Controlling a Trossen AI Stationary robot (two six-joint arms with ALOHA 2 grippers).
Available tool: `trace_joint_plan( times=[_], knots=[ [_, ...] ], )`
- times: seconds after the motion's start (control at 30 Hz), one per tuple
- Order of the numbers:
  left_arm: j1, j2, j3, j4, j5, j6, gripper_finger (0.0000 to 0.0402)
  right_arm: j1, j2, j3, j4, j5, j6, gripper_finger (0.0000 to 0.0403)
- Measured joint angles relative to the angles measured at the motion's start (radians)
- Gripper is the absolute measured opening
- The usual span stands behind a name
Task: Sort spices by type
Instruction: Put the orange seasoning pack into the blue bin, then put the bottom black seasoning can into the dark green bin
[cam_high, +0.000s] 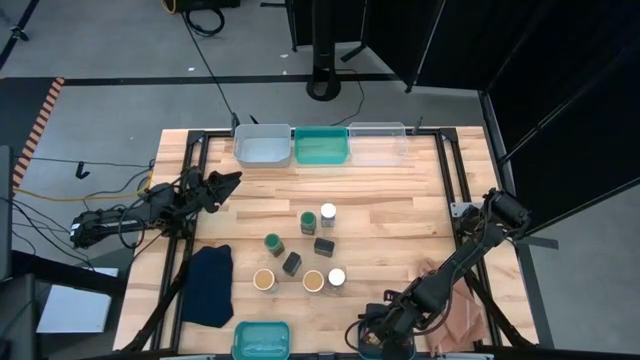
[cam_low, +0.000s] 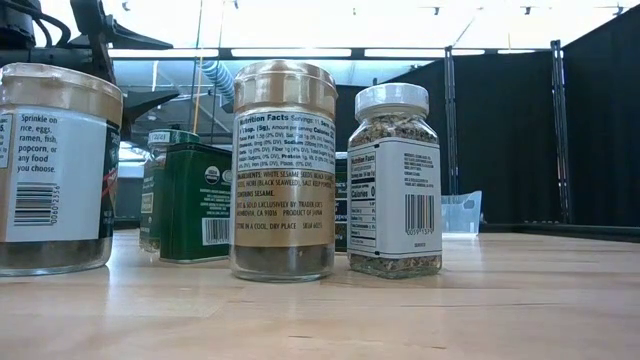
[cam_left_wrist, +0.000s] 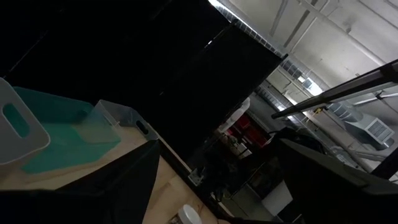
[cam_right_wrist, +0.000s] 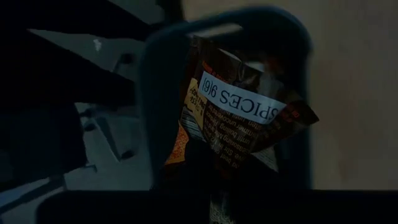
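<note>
Several spice jars and two dark boxes stand mid-table: green tops, white tops, tan tops, boxes. My right gripper is at the near edge, shut on a crumpled brown packet labelled "SPICES", over a dark-rimmed bin. My left gripper waits open at the far left, above the table. My right gripper holds the brown packet by its end nearest the fingers; the dark fingers hide the exact place. It comes slanting down from above. The packet is crumpled and sticks out past the fingertips, within the outline of the bin's rim.
White, teal and clear bins line the far edge. Another teal bin sits at the near edge. A dark blue cloth lies near left, a pinkish-brown cloth near right.
</note>
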Motion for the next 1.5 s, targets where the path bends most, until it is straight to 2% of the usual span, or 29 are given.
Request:
trace_joint_plan(
  times=[0.47, 0.97, 1.27, 1.5],
  knots=[
    [0.000, 0.000, 0.000, -0.001, -0.002, 0.005, 0.0329, 0.000, 0.000, 0.000, 0.032, -0.001, -0.039, 0.0072],
    [0.000, 0.000, 0.000, 0.001, -0.001, 0.005, 0.0329, -0.010, 0.000, 0.000, 0.046, 0.008, -0.038, 0.0145],
    [0.000, 0.000, 0.006, 0.048, 0.125, -0.011, 0.0329, -0.058, 0.000, 0.000, 0.045, 0.000, -0.046, 0.0176],
    [-0.001, 0.036, 0.103, -0.006, 0.168, 0.036, 0.0329, -0.080, -0.020, 0.000, 0.009, -0.037, -0.098, 0.0183]
  ],
)
